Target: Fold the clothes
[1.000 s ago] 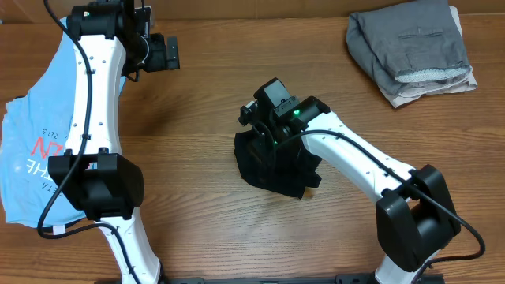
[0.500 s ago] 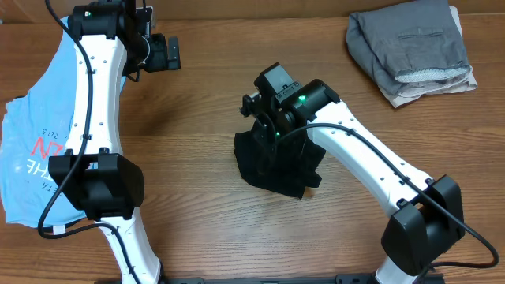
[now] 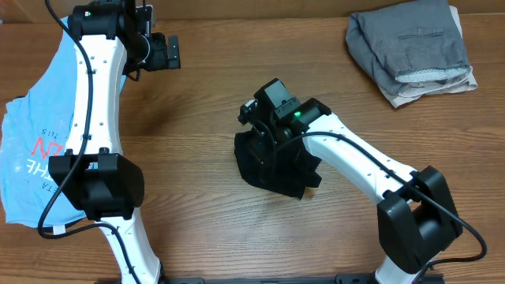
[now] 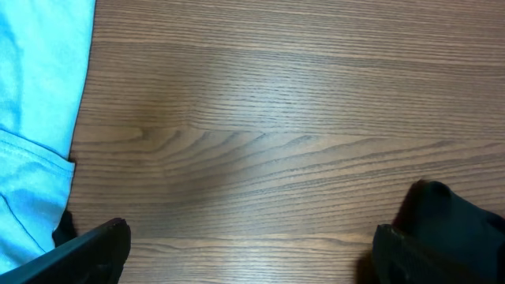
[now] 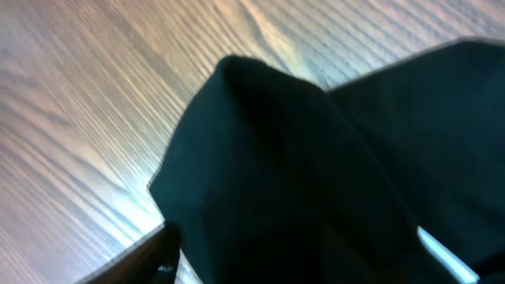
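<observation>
— Since the right arm has dipped back down after lifting half a second ago, where do we stand with the black T-shirt (image 3: 274, 164)?

— Closest to us, it lies in a crumpled heap on the wooden table (image 3: 197, 197), near the middle. Its outline looks the same as before the lift, so we judge that the rise and return shifted no cloth.

— Does the right gripper (image 3: 264, 128) have hold of it?

— It sits at the heap's far edge, back where it was a second ago. Through the right wrist camera we see a raised ridge of the black T-shirt (image 5: 300, 158) filling the right and lower part of the view, with the finger ends barely showing at the bottom corners. We cannot tell whether the jaws pinch cloth or merely straddle it.

— What does that mean for the folding?

— We think nothing is folded yet. This shirt wants spreading flat first, and the dip looks to us like another try at a hold.

— And off to the left?

— The light blue shirt (image 3: 31, 150) lies spread at the table's left edge, partly hidden by the left arm, its red-and-white lettering showing. Farther back, the left gripper (image 3: 170, 54) hovers over bare wood, jaws wide apart, holding nothing.

— Anything beyond?

— Folded grey trousers (image 3: 410, 47) rest at the far right corner, well apart from both shirts.
</observation>
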`<state>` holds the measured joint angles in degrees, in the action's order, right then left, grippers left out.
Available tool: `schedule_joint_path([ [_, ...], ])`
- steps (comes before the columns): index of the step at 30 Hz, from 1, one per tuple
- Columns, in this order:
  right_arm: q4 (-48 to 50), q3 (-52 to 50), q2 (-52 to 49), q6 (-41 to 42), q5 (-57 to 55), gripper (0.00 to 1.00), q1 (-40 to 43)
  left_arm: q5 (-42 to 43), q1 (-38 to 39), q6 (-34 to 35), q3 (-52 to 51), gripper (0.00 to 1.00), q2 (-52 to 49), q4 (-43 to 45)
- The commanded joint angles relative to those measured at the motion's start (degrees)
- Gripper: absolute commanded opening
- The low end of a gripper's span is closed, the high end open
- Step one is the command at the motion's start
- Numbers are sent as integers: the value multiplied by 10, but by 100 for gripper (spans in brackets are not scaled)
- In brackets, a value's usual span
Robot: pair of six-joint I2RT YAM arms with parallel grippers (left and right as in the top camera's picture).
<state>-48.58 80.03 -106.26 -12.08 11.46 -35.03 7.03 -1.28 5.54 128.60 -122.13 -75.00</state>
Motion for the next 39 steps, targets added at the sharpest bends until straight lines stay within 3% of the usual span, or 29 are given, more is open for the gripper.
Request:
schedule_joint_path([
  [1,5,-2,-6,-11,-24,27,-1,0,-5,-13,-4,100,10,2],
  [4,-3,7,-6,6,-24,5,5,0,-5,-13,-4,100,10,2],
  [5,-9,12,-6,12,-25,4,6,0,-5,-13,-4,100,10,3],
  [12,-117,62,-5,54,-24,4,5,0,-5,-13,-4,100,10,3],
  [19,-250,54,-5,154,-14,4,4,0,-5,-13,-4,100,10,3],
  [28,-229,-81,-5,276,-9,4,10,0,-5,-13,-4,100,10,3],
  [32,-218,-119,-5,287,-10,4,11,0,-5,-13,-4,100,10,7],
  [39,-256,-30,13,281,-16,33,17,0,-5,-13,-4,100,10,17],
])
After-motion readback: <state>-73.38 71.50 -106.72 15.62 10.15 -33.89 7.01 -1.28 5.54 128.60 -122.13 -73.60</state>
